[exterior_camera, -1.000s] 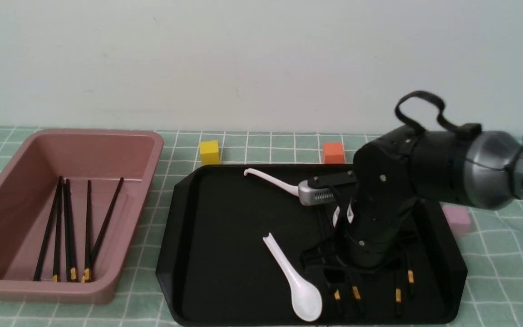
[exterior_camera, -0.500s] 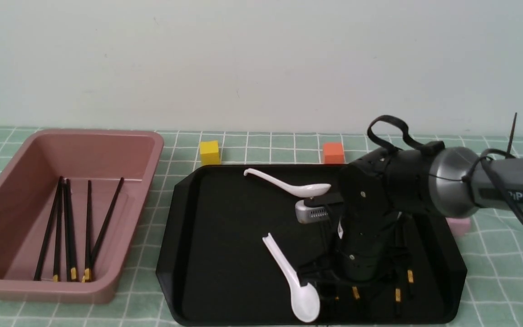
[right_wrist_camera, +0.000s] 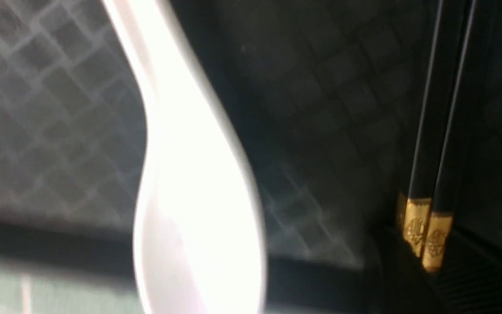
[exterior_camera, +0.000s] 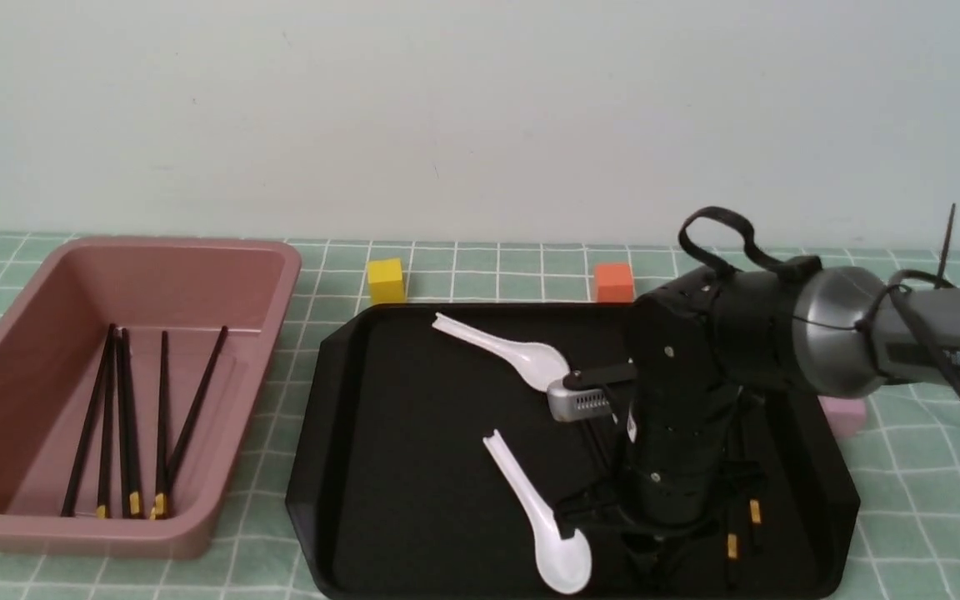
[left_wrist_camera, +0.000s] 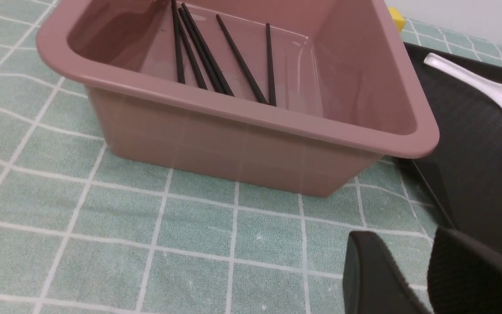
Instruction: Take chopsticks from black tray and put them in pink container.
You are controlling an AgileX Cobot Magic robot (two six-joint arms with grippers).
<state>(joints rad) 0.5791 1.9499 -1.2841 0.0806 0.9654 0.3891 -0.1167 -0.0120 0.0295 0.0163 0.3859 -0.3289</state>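
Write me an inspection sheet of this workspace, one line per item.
Surface: green checked cloth, wrinkled in places.
Job's things: pink container holds several chopsticks; black tray has more.
Clutter: two white spoons in the tray; yellow cube, orange cube and pink cube around it.
Left gripper: open, nothing between its fingers.
Right gripper: closed on two chopsticks at their gold bands.
Cables: black cable looping loosely along the right arm.
Surroundings: plain pale wall behind.
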